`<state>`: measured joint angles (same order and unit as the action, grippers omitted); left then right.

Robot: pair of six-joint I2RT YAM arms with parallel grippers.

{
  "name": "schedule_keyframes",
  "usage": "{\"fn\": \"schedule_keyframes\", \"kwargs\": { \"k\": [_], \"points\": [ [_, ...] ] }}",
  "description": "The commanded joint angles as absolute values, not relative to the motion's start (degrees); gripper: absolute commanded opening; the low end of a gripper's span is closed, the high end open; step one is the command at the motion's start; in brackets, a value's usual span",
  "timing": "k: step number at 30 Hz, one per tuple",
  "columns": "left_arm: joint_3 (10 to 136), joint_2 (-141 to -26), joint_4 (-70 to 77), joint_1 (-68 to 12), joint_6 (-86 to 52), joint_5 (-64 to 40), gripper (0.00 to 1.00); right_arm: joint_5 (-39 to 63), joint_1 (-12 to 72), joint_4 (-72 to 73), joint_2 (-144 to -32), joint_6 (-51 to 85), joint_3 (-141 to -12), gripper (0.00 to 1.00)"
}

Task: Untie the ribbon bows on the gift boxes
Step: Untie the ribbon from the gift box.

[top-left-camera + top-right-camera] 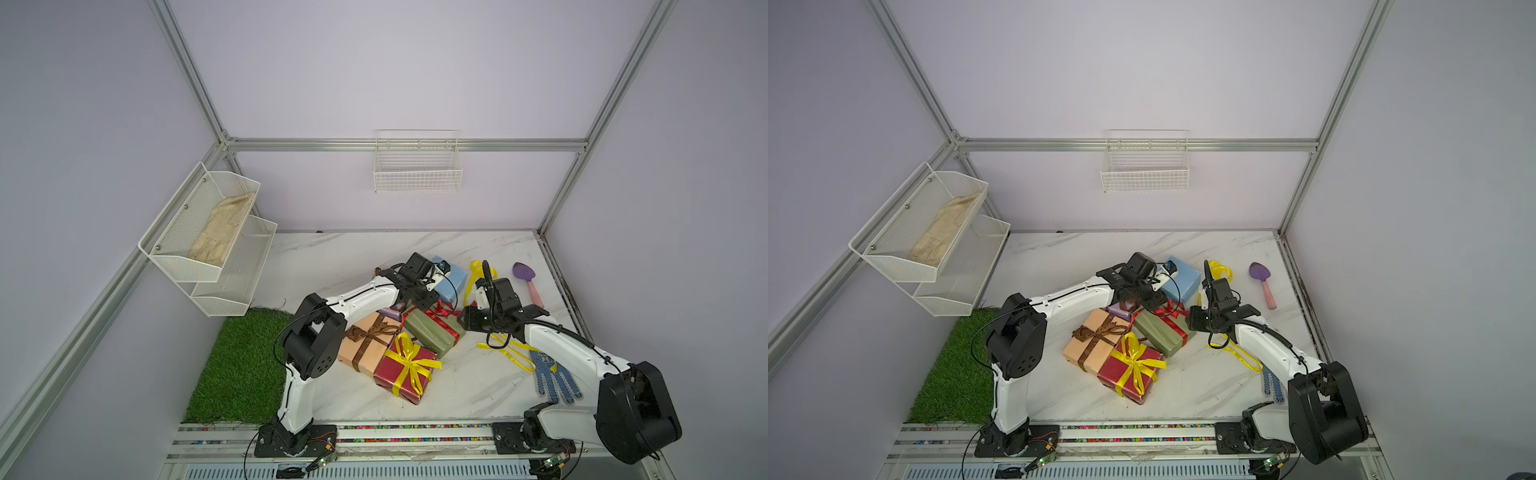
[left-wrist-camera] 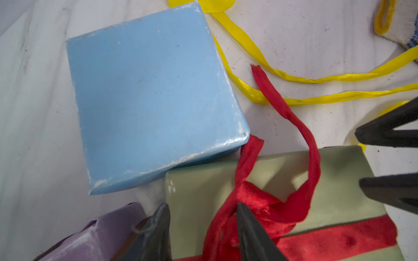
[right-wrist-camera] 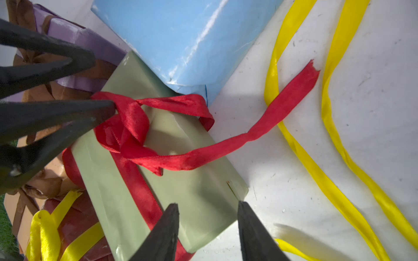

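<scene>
Left gripper (image 2: 201, 204), jaws apart, straddles the red bow (image 2: 260, 203) on the olive box (image 2: 339, 180); next, pinch and pull. Right gripper (image 3: 207, 203) hovers, likewise apart.

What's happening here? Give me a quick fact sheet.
Blue box: bare, yellow ribbon loose beside it
Green box: red ribbon knotted on top, one tail trailing off
Left hand: open, at the red ribbon's knot
Right hand: open, by the green box's corner
Peach box: brown bow tied
Dark red box: yellow bow tied
Lilac box: brown ribbon on it
</scene>
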<state>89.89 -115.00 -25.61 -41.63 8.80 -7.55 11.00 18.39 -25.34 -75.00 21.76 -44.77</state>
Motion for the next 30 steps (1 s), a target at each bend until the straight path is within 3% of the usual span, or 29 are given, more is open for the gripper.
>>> {"fn": "schedule_keyframes", "kwargs": {
  "k": [1, 12, 24, 30],
  "points": [
    [93.2, -115.4, -25.1, -41.8, 9.7, -13.2, 0.49, 11.4, 18.7, -25.0, -75.4, 21.3, -44.0, 0.46],
    [92.5, -115.8, -25.3, -41.6, 9.9, -15.8, 0.33, 11.3, 18.7, -24.8, -75.8, 21.3, -43.9, 0.46],
    [92.8, -111.2, -25.1, -41.0, 4.2, -13.6, 0.02, 11.1, 18.7, -24.1, -76.5, 21.2, -43.3, 0.44],
    [90.8, -105.2, -24.5, -40.6, 0.8, -9.3, 0.00, 11.1, 18.7, -23.9, -76.8, 21.1, -43.3, 0.44]
  ]
}}
